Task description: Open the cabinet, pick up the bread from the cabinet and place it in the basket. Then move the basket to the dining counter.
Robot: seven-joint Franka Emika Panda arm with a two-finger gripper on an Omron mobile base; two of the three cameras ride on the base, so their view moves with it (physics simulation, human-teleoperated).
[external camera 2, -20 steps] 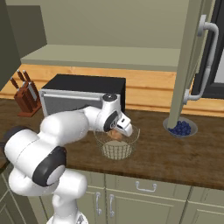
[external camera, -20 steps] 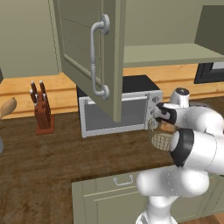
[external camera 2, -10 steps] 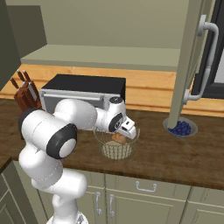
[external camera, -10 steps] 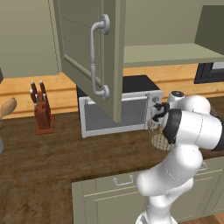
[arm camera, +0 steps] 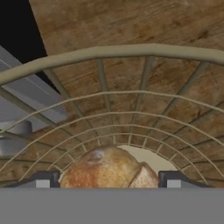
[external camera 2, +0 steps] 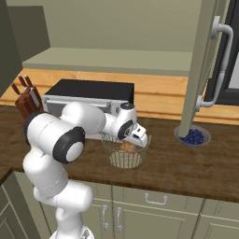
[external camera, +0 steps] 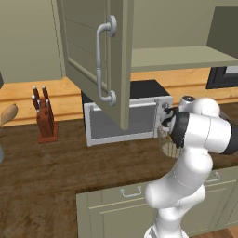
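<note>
The wire basket (external camera 2: 124, 157) stands on the wooden worktop in front of the microwave, and its wires also show past my arm (external camera: 165, 143). The tan bread (external camera 2: 127, 146) is held in my gripper inside it, above the pale bottom. My gripper (external camera 2: 140, 138) hangs just over the basket's rim, closed on the bread. In the hand view the bread (arm camera: 107, 169) sits between my two fingertips (arm camera: 43, 179), which touch it on both sides, and the basket's rim (arm camera: 109, 51) arches above it. The cabinet door (external camera: 95, 56) hangs open, and from the other side its edge (external camera 2: 200, 70) shows. The dining counter is out of view.
A microwave (external camera 2: 88, 95) stands right behind the basket. A bowl of blue berries (external camera 2: 193, 137) sits to the right under the open door. A knife block (external camera: 44, 118) stands at the left. Drawers (external camera 2: 154, 200) run below the worktop's front edge.
My arm has rolled its elbow up and over while the hand stayed at the basket, still holding the bread. The bread and basket have moved slightly.
</note>
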